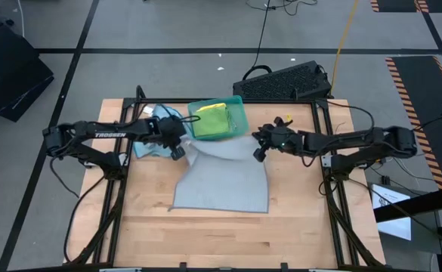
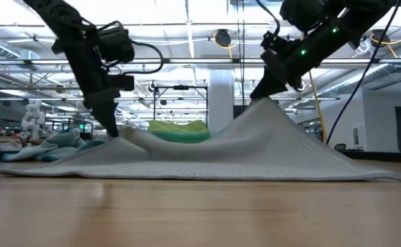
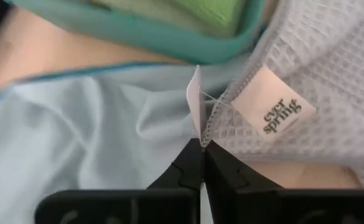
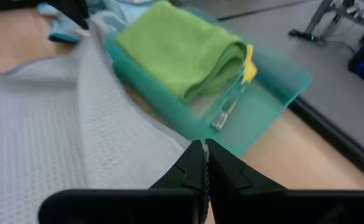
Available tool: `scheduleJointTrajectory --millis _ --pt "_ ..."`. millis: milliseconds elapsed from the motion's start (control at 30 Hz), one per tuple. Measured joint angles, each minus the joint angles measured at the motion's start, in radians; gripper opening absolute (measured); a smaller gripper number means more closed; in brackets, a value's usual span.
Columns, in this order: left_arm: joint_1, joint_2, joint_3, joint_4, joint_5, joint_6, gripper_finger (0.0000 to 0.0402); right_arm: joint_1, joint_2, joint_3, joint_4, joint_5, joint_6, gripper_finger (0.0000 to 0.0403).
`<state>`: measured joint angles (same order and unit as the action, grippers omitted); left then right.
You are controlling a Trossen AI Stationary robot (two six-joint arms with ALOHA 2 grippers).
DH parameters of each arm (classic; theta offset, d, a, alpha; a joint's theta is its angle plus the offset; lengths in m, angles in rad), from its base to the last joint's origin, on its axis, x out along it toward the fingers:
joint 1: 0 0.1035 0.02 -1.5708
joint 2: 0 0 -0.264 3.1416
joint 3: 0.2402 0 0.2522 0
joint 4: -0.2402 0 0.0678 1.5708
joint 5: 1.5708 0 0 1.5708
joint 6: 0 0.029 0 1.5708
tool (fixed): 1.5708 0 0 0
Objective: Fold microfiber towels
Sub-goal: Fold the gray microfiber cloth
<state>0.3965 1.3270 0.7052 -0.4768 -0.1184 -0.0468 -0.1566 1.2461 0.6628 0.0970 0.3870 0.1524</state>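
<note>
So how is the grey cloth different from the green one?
The grey cloth lies spread open on the table, while the green cloth sits folded in the teal tray. The grey one is pinched at two corners by the left gripper and right gripper; the green one is untouched. The grey one has a waffle weave.

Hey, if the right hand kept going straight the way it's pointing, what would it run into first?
Most likely the teal tray wall just ahead of the right hand, which is shut on the grey towel. Beyond that wall lies the folded green towel. Depth is uncertain.

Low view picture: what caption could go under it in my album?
Two grippers, left and right, lift a grey towel by its corners.
</note>
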Motion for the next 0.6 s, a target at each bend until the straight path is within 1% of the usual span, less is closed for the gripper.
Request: scheduleJointTrajectory --millis 133,333,467,600 --pt "0.0 0.0 0.068 -0.078 -0.034 0.07 0.0005 0.0 -0.033 0.0 -0.008 -0.026 -0.008 0.0004" --pt "0.0 0.0 0.123 -0.185 -0.049 0.162 0.0018 0.001 -0.039 -0.008 -0.012 -0.027 -0.008 0.0004" --pt "0.0 0.0 0.112 -0.166 -0.048 0.174 0.0018 0.001 -0.039 -0.018 -0.012 -0.028 0.0 0.0004" --pt "-0.001 0.0 0.079 -0.129 -0.042 0.181 0.0033 0.001 -0.039 -0.019 -0.012 -0.033 0.002 0.0004"
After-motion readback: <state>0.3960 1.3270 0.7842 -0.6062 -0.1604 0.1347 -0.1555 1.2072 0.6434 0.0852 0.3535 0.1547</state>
